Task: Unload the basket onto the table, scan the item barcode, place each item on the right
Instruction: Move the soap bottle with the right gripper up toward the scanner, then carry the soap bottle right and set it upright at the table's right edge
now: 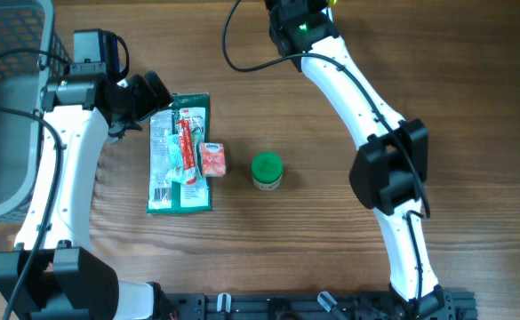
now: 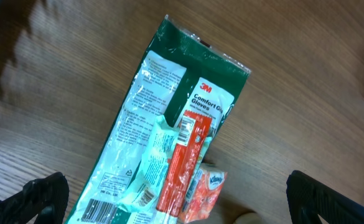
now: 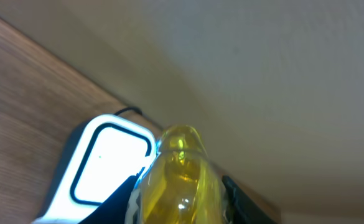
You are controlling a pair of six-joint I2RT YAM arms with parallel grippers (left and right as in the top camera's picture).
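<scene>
The left gripper (image 2: 185, 204) gapes wide, empty, above the glove packet (image 2: 169, 93); the right gripper (image 3: 178, 202), well apart from it, clasps a yellow item (image 3: 180, 155), perhaps a bottle.

One glove pack (image 1: 184, 197), one jar (image 1: 267, 170) (green-lidded), one basket (image 1: 11, 36).

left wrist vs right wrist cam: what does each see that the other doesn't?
Left wrist only: green 3M glove pack, a red pack lying over it, and a Kleenex tissue pack at its edge.
Right wrist only: yellow translucent item between the fingers of the right gripper, and a white-framed device with a lit window.
Both: the wooden table.
</scene>
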